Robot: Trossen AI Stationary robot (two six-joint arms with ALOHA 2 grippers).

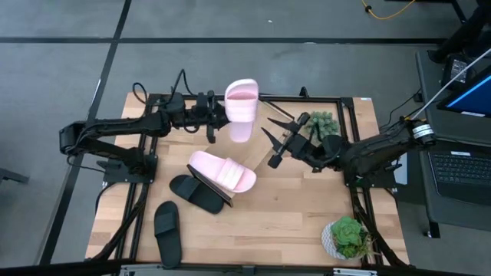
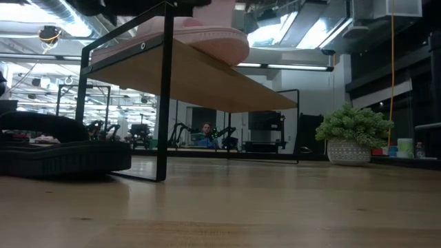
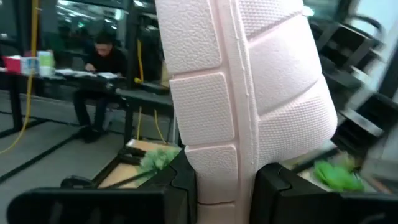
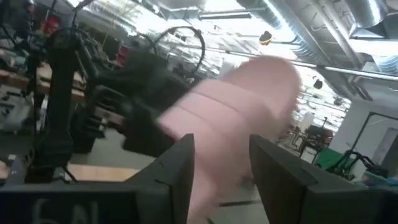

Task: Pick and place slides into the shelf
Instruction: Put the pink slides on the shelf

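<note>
- Now left tool [image 1: 217, 116] clamps one pink slide [image 1: 241, 110] aloft.
- Right tool [image 1: 270, 140] nearby, fingers parted, empty.
- Second pink slide [image 1: 223, 170] on shelf [image 2: 207, 76]; black slides [image 1: 167, 229] on tabletop [image 1: 284, 215].

No readable text, labels, brands or numbers can be made out anywhere tbh. Some faint marks are seen along the bottom edge in the right wrist view, but they're too blurred to be read. Nothing is printed on the pink slide [image 3: 249, 93] sole, just a textured pattern. A laptop screen [image 1: 472, 96] is lit at the side, nothing legible on it.
</note>
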